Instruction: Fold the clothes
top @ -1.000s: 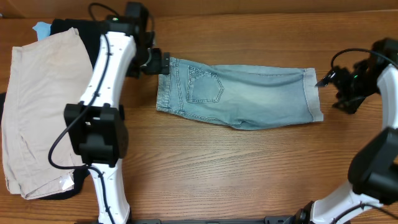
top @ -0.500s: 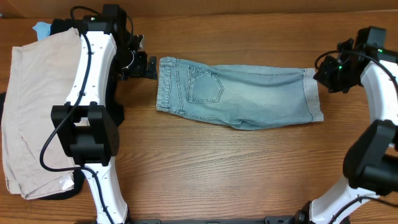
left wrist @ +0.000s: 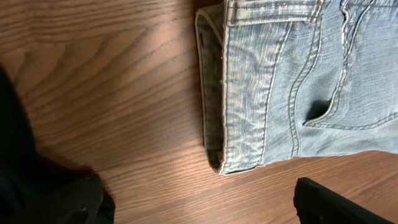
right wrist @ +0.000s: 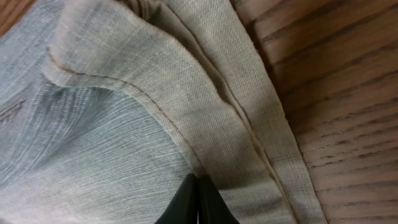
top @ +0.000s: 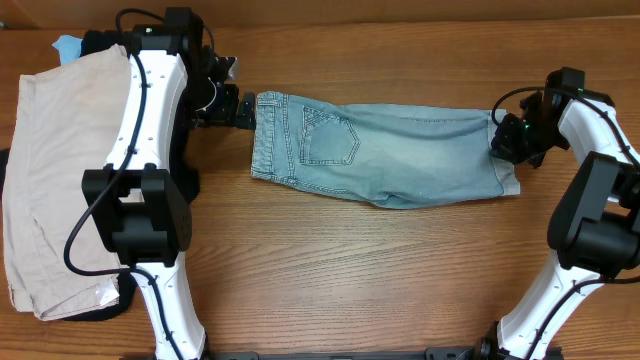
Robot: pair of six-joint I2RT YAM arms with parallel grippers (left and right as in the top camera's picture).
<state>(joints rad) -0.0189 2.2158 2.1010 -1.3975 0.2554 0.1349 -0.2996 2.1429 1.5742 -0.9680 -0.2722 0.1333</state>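
The right gripper has its two dark fingers pressed tight together. Their tip touches the cloth right by the hem of one leg of the blue shorts. You cannot tell if any cloth is pinched between them. The hem is a pale band with a line of brown thread along it, and one corner of it is turned over. Bare wood shows just past the hem. The left gripper is on the other side, just beside the waistband. Its fingers are spread wide apart and hold nothing. They sit over the wood and do not touch the shorts. The waistband end looks doubled, one layer on top of the other. The shorts lie flat on the brown wooden surface, near the middle and a bit toward the far side. They stretch from the left gripper across to the right gripper. A back pocket with stitching faces up near the waistband. Well off to the left lies a pair of beige shorts. Some black cloth peeks out from under them. A small blue thing shows at the far left corner.
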